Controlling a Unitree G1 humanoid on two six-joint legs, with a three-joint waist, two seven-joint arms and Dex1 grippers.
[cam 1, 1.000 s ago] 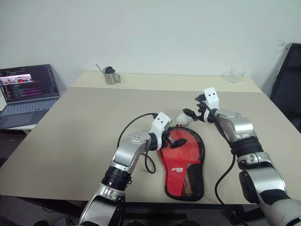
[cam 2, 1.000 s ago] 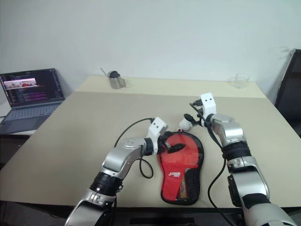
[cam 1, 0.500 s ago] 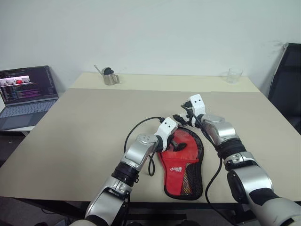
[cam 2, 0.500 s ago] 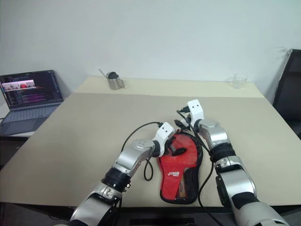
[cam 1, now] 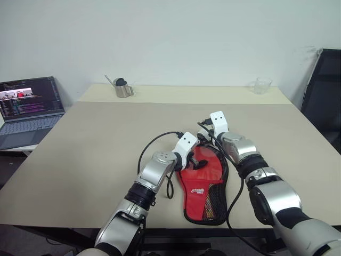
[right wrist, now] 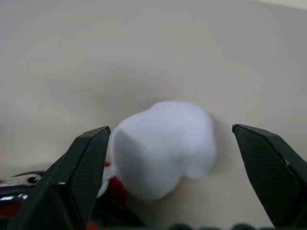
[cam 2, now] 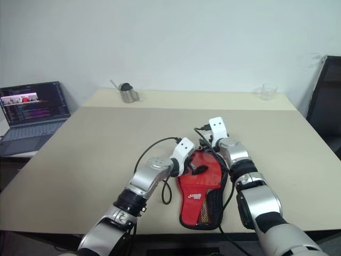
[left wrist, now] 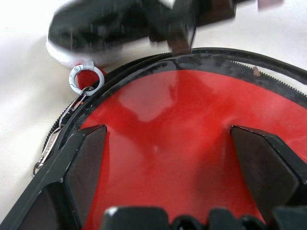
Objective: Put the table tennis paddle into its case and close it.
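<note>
The case lies flat on the table, red logo side up, and the paddle's red face shows through the clear window, so it is already inside. The left claw hangs spread over the round end, the right claw spread around the white ball. The right claw could pinch the ball rather than the zip pull, dragging the unpinned case sideways.

Open laptop at the left on a side surface; metal cup and clear glass on the far beige table; black chair at right.
</note>
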